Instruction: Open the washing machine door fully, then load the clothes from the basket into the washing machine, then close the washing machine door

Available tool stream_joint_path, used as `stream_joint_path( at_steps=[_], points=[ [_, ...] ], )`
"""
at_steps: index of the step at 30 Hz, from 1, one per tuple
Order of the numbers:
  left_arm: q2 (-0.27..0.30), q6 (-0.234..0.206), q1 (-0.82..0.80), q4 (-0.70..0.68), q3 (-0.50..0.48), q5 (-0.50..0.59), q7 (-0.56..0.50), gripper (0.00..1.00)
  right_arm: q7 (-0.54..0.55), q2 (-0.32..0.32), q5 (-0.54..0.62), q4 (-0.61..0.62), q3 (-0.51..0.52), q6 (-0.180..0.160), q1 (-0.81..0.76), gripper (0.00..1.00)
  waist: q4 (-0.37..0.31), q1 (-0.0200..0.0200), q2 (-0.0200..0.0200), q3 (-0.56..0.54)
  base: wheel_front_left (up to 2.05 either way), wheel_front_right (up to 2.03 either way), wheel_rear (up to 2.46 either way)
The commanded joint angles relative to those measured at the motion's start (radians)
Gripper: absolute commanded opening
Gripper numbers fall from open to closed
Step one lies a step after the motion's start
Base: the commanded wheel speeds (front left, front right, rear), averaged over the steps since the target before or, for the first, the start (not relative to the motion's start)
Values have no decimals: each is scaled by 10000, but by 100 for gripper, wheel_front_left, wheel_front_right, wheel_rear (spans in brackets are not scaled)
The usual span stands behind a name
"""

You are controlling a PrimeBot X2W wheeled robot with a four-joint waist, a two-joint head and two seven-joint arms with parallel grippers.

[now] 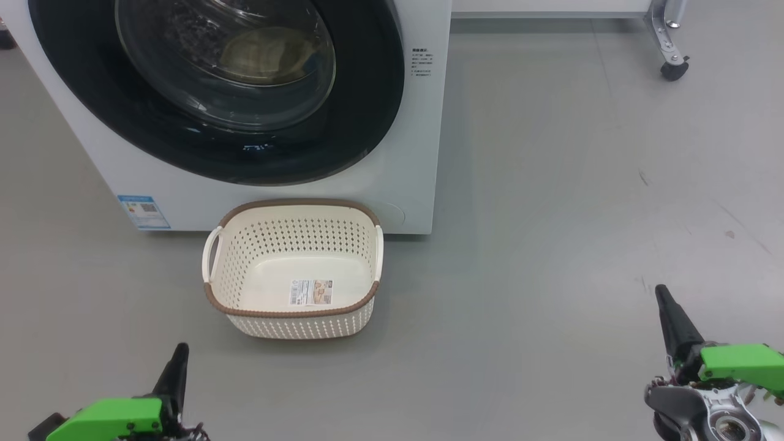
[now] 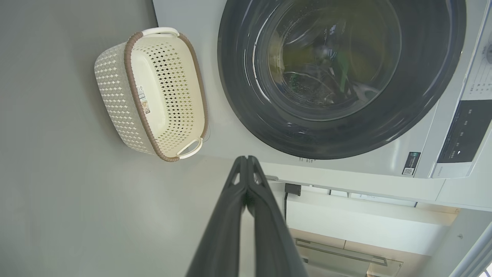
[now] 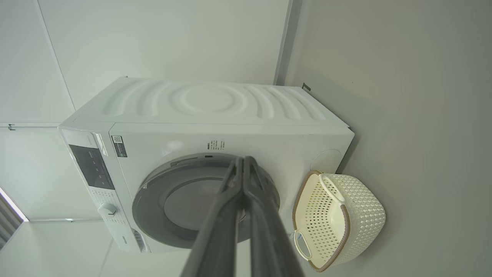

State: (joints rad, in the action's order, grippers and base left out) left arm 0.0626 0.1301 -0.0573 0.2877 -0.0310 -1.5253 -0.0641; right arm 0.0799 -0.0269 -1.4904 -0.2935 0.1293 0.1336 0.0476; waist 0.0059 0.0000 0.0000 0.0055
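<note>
**Head view.** The door (image 1: 220, 79) is shut against the washer (image 1: 404, 184). Clothes (image 1: 263, 56) show pale yellow behind its glass. The basket (image 1: 294, 203) stands on the floor (image 1: 551, 245) just in front of the washer, with a sticker (image 1: 311, 292) visible on its bottom. Your left hand (image 1: 180, 352) is at the lower left, fingers pressed together and gripping nothing. The basket lies ahead and to its right, well apart. Your right hand (image 1: 663, 297) is at the lower right, also closed on nothing, and the basket is far to its left.

**Left wrist view.** The left hand (image 2: 246, 159) has its fingertips meeting. The basket (image 2: 111, 96) is up-left of the tips and the door (image 2: 338, 77) up-right. The hand touches neither.

**Right wrist view.** The right hand (image 3: 244, 159) has its tips together, and they overlap the door (image 3: 184, 207) rim in the picture. The basket (image 3: 361, 215) sits to the right of and below the tips.
</note>
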Motion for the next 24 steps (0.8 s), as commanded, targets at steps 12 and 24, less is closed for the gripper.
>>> stream_joint_path(
  at_steps=[12, 24],
  points=[
    [0, 6, -493, -430, -661, -972, -357, 0, 333, -233, -1183, 487, -156, -29, 603, 0, -59, 0, 0, -23, 0, 0, 0],
    [-19, 6, -495, -429, -688, -950, -378, 0, 332, -233, -1184, 487, -157, -29, 603, 0, -59, 0, 0, -23, 0, 0, 0]
  ],
)
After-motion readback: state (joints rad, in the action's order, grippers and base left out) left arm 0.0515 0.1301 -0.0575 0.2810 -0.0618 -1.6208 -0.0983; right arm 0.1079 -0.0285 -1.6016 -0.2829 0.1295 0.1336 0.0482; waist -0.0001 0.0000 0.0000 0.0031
